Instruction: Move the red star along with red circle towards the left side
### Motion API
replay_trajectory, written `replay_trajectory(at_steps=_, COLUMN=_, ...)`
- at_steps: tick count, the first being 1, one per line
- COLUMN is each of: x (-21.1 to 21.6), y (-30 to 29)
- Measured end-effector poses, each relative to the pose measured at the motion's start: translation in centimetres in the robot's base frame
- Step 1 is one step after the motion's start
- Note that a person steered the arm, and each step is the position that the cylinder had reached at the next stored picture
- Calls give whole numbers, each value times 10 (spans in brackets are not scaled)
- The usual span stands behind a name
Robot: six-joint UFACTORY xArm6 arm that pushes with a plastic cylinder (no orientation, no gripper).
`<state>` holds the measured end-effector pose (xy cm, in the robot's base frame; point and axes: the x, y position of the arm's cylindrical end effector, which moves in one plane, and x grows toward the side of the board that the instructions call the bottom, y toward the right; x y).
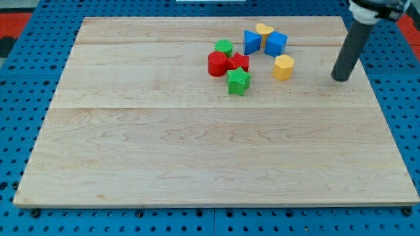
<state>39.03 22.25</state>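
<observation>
The red circle (216,64) and the red star (239,63) sit side by side, touching, in the upper middle of the wooden board (131,164). A green circle (224,47) touches them from the view's top and a green star (238,81) from the view's bottom. My tip (340,78) rests on the board at the view's right, well to the right of the red star, with a yellow hexagon (283,67) between them.
A blue triangle (251,41), a yellow heart (264,30) and a blue cube (275,44) cluster just right of the green circle toward the view's top. The board lies on a blue perforated surface (20,98).
</observation>
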Motion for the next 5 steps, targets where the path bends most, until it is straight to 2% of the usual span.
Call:
replay_trajectory(at_steps=1, x=-10, y=-73)
replay_trajectory(at_steps=2, x=-41, y=-120)
replay_trajectory(at_steps=4, x=-67, y=-183)
replay_trajectory(at_steps=5, x=-77, y=-192)
